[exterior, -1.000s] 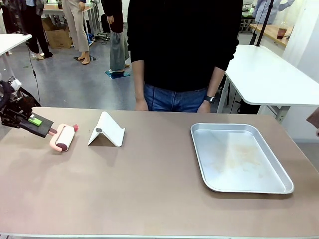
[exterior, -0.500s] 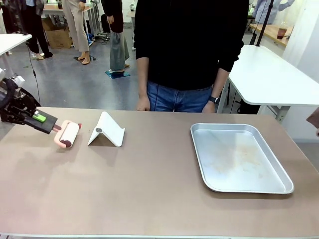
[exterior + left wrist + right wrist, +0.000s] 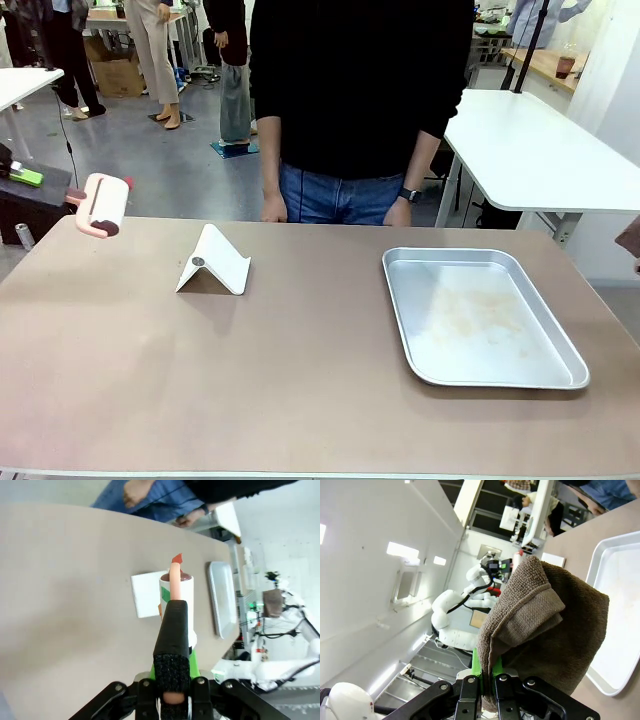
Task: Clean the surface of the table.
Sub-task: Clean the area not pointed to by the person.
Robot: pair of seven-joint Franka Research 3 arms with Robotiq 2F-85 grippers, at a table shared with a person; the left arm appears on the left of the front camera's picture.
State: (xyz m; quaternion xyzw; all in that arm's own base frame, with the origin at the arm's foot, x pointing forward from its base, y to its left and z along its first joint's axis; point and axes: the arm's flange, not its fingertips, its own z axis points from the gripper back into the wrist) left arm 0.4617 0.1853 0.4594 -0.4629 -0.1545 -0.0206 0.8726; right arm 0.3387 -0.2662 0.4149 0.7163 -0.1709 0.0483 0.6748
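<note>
The table (image 3: 300,400) is bare along its whole near edge and across the middle, a wide lane from the left edge to the right; a white folded stand (image 3: 213,262) sits near the far edge, left of centre; a silver tray (image 3: 480,320) (low-rimmed, smudged) takes most of the right half; a person (image 3: 350,100) stands against the far edge; a pink roller (image 3: 98,204) hangs over the far left corner.

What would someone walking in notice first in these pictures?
Probably the pink lint roller, held in the air by the robot's left hand near the far left corner of the brown table. Next come the brown cloth bunched in the right hand, and the big smudged silver tray on the table's right side, in front of a person in a black top.
</note>
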